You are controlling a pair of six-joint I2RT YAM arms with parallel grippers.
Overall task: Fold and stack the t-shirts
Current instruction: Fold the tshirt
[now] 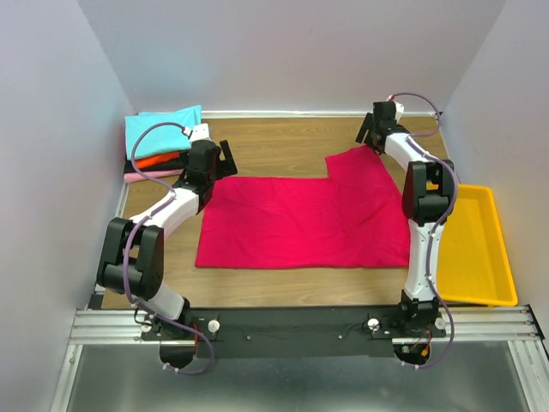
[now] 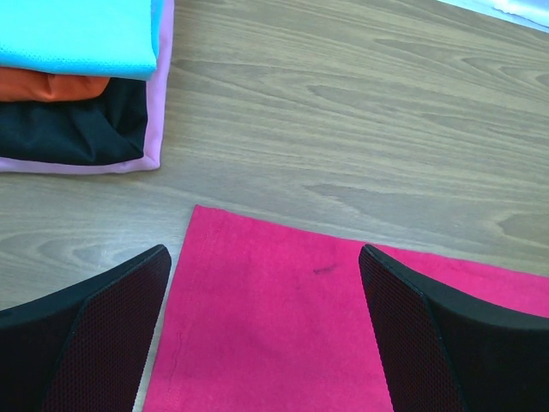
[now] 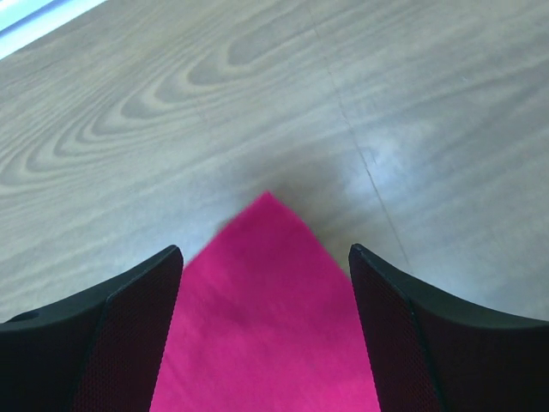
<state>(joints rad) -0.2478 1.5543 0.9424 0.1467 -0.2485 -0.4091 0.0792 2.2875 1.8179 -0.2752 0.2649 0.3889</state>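
Observation:
The large crimson t-shirt (image 1: 300,223) lies flat in the middle of the wooden table, with a sleeve part reaching toward the back right. My left gripper (image 1: 225,161) hangs open over its back left corner (image 2: 274,326), one finger (image 2: 94,343) on each side of that corner. My right gripper (image 3: 264,253) stands open at the back right, and the shirt's pointed corner (image 3: 266,326) lies between its fingers. At the back left sits a folded stack: cyan (image 2: 77,34) on top, then orange-red (image 2: 51,86), black (image 2: 60,129) and pink (image 2: 156,120).
A yellow plastic bin (image 1: 476,249) stands along the table's right edge beside the right arm. Grey walls close in the back and both sides. Bare wood (image 1: 283,142) shows behind the crimson shirt, between the two grippers.

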